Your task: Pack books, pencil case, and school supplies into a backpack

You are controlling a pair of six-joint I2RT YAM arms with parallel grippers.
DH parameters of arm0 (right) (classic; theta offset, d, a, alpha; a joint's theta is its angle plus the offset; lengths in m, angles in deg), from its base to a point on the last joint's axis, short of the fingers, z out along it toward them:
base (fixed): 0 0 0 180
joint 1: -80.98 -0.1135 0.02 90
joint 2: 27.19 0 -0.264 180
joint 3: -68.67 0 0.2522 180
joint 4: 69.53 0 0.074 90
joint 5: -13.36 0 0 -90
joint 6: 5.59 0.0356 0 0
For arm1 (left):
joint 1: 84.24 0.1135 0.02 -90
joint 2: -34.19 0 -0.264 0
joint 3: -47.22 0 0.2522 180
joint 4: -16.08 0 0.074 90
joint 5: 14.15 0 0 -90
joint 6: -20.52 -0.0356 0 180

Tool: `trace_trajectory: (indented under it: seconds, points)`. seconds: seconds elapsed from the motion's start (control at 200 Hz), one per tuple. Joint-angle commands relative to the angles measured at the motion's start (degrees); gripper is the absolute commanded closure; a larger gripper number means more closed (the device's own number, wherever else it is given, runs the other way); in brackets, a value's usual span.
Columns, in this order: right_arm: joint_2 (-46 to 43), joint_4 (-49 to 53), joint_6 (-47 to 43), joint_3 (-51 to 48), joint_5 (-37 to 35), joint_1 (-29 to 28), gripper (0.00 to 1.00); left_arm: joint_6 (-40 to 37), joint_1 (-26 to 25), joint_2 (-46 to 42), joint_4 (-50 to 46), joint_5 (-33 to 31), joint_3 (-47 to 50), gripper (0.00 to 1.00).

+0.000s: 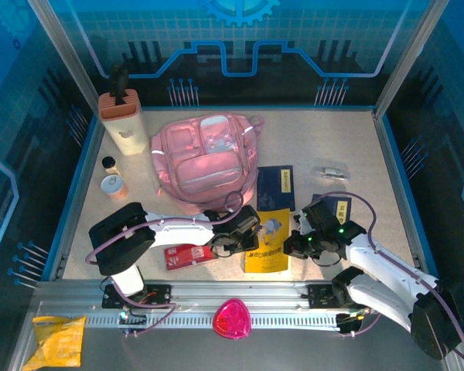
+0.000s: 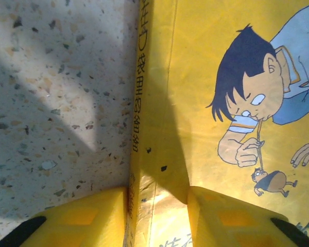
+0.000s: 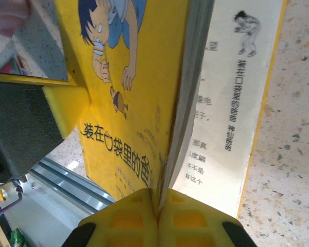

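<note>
The yellow book (image 1: pixel 267 241) lies near the table's front edge, between my two grippers. My left gripper (image 1: pixel 233 238) points down at its spine side. Its jaws (image 2: pixel 157 193) stand open astride the spine, with one finger on the table and one on the cartoon cover (image 2: pixel 211 77). My right gripper (image 1: pixel 295 244) (image 3: pixel 158 198) is shut on the lifted cover's edge (image 3: pixel 139 77), and a white inner page (image 3: pixel 232 103) shows. Two navy books (image 1: pixel 276 188) (image 1: pixel 336 209) lie behind, and the red pencil case (image 1: pixel 189 255) lies under my left arm. The pink backpack (image 1: pixel 209 158) sits mid-table. The school supplies (image 1: pixel 331 171) lie far right.
A tall beige box with a black top (image 1: pixel 124 120) and two small round jars (image 1: pixel 110 184) (image 1: pixel 108 162) stand at the back left. On the front metal rail (image 1: pixel 216 297) rests a pink object (image 1: pixel 232 318), and a yellow bag (image 1: pixel 58 340) lies in front of the rail at the left. Blue walls ring the table.
</note>
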Motion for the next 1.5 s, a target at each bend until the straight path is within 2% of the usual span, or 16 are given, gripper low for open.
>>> trace_trajectory:
  seconds: [0.0, 0.08, 0.21, 0.365, 0.46, 0.745, 0.961, 1.076, 1.196, 1.316, 1.496]
  points:
    - [-2.0, -1.7, 0.1, 0.6, 1.5, 1.0, 1.00, -1.4, -0.6, -0.9, -0.1, -1.1, -1.5, 0.59]
    - [-3.0, -1.0, 0.2, 0.2, 1.5, 2.8, 1.00, -1.1, -0.5, -3.4, -0.5, -2.2, -0.5, 0.54]
    - [-6.1, -3.5, 1.8, -1.1, 5.3, 5.2, 1.00, -0.1, 0.4, -7.9, 0.3, -1.8, 2.2, 0.48]
    - [-7.6, -1.3, 0.6, -0.7, 7.1, 7.6, 1.00, 3.2, 1.8, -12.6, 6.9, 1.3, 8.1, 0.41]
    - [-8.0, -3.7, 2.5, -1.9, 10.3, 8.6, 1.00, 5.8, 2.4, -13.3, 11.3, 3.8, 10.5, 0.36]
    - [-11.2, -7.1, 8.5, -3.3, 14.6, 9.5, 1.00, 12.7, 2.5, -14.2, 19.9, 4.0, 15.5, 0.23]
    - [-13.6, -8.3, 12.6, -4.4, 16.7, 11.1, 1.00, 16.0, 2.4, -12.1, 26.3, 5.1, 17.1, 0.21]
    - [-15.3, -14.6, 18.2, -6.6, 19.4, 11.7, 1.00, 16.9, 2.4, -11.0, 27.9, 5.2, 17.2, 0.20]
    - [-16.9, -13.0, 18.7, -5.8, 19.9, 12.2, 1.00, 18.0, 2.4, -10.9, 29.5, 5.1, 18.2, 0.19]
    - [-17.6, -18.6, 23.9, -7.9, 21.8, 13.0, 1.00, 18.6, 2.4, -11.0, 30.9, 5.4, 18.7, 0.16]
    - [-16.1, -18.0, 21.8, -9.8, 21.1, 13.0, 1.00, 19.5, 2.4, -9.8, 36.1, 7.2, 18.0, 0.18]
